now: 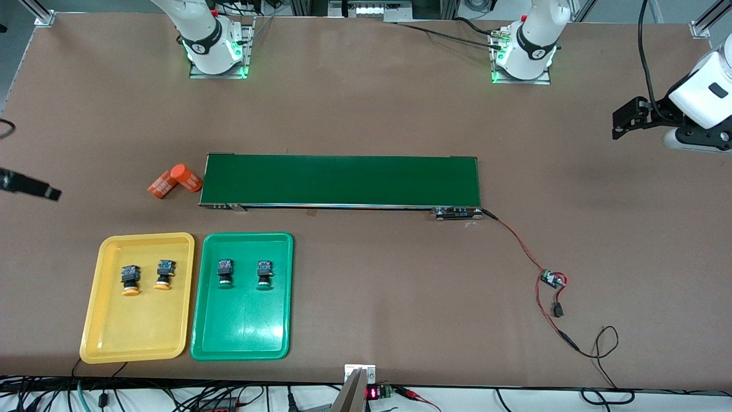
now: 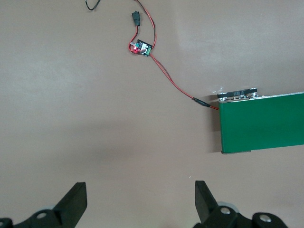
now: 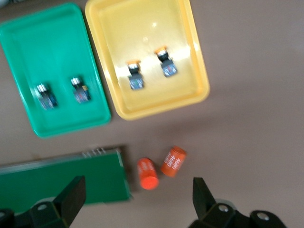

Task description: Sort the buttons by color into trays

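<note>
Resting sorted: yellow-capped buttons (image 1: pixel 147 277) in yellow tray (image 1: pixel 114 343), green-capped buttons (image 1: pixel 244 272) in green tray (image 1: pixel 240 346).
Nearer the front camera than the belt (image 1: pixel 340 180); left gripper (image 2: pixel 141 202) and right gripper (image 3: pixel 137 199) both spread apart, empty.

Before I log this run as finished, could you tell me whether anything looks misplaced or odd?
Only two orange cylinders lying loose beside the belt. Each tray holds its matching pair of buttons: yellow tray, green tray.

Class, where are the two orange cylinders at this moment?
In the front view, the two orange cylinders with white print lie side by side on the table, at the long dark-green belt's right-arm end.
</note>
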